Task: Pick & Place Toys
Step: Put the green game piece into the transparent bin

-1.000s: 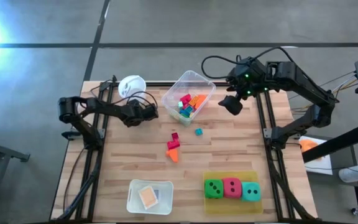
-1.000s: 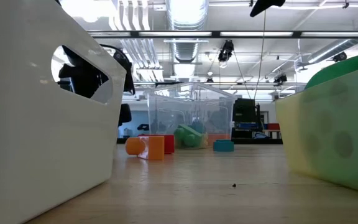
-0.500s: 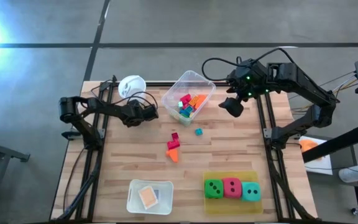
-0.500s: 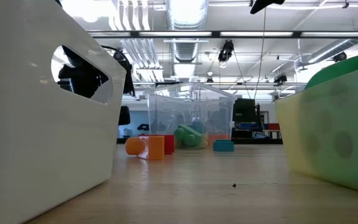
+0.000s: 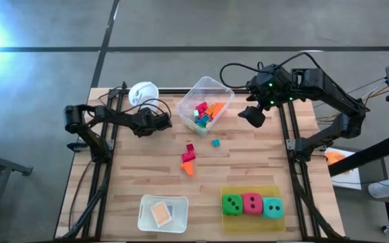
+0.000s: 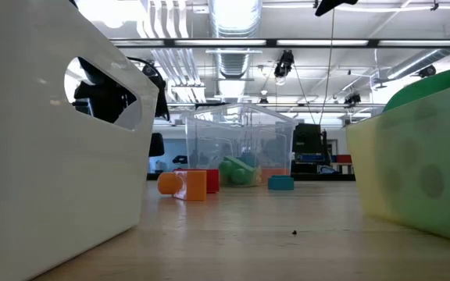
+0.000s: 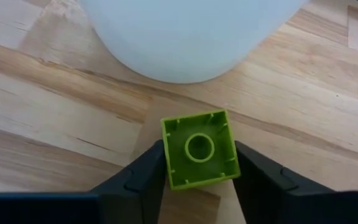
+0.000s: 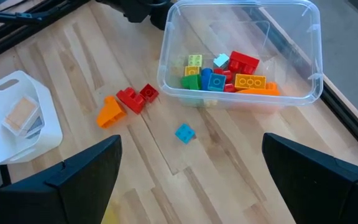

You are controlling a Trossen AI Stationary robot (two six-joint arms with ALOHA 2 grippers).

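A green block lies on the wood just short of the white cup, its hollow underside facing the left wrist camera. My left gripper is closing on it; in the high view that gripper hides the block. My right gripper hangs open, high beside the clear tub, with nothing between its fingers. On the table lie two red blocks, an orange one and a blue one. My left gripper is closing on the green block at two opposite side walls, one finger to each. The fingers slant down toward the white cup. The block's hollow underside faces back along the fingers. Whether the block is clear of the wood I cannot tell.
The tub holds several coloured blocks. A yellow tray at the near right holds green, red and teal dice. A white bin with flat tiles stands at the near edge. Bare wood lies between the loose blocks and the bins.
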